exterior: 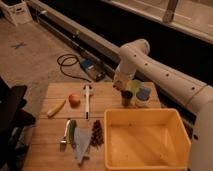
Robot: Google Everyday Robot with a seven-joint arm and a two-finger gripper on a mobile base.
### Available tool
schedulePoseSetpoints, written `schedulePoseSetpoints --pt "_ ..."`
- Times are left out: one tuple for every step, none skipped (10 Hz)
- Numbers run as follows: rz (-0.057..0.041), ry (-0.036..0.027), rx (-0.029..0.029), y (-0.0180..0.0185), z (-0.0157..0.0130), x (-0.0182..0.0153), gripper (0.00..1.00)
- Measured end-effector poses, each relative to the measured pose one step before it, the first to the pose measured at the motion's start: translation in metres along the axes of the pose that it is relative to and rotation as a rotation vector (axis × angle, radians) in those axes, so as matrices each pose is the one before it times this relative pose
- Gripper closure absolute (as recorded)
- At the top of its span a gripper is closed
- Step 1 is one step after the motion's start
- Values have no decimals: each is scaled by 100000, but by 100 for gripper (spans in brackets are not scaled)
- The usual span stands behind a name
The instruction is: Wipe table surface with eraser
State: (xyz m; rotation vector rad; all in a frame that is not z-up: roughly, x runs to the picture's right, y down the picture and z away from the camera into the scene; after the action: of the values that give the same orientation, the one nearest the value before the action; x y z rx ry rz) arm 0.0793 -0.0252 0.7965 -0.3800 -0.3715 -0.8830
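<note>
Because the eraser belonged at the far right edge of the worktop (pixel 47 150), that was where you had the claw (pixel 126 99): well above the planks, just left of the blue-lidded jar (pixel 143 95) and just behind the rim of the yellow tub (pixel 150 111). Its jaws were drawn together. The eraser itself was hidden beneath the claw, so you could not tell whether it was truly pinched, though a grip looked unlikely. The arm had risen, reaching in from the right. With the tub filling the near right corner and the white-handled tool (pixel 87 100) and orange fruit (pixel 74 99) lying to the left, your wiping lane was narrow, and the jar stood close enough to be knocked.
</note>
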Motion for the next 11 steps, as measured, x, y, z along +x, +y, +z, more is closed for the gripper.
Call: schedulePoseSetpoints --pt "-4618 -1060 1494 -1956 565 -1113 100" --pt "-4295 -1377 595 -1668 792 -933 100" --pt "-3384 -1459 130 -1215 903 -669 100" --pt "-4749 -3152 -115 -1536 1638 -1010 100" --pt "-2239 -2667 -1163 -376 1468 -621 100" --pt "-315 -384 -165 -62 238 -66 100" --pt "340 43 -24 203 -77 77 100" --pt "8 0 -52 21 25 6 100" --pt "-228 -45 47 -171 21 -66 100" --pt "-88 67 -71 -14 -1 -2 100" --pt "87 463 -694 214 -30 120 100"
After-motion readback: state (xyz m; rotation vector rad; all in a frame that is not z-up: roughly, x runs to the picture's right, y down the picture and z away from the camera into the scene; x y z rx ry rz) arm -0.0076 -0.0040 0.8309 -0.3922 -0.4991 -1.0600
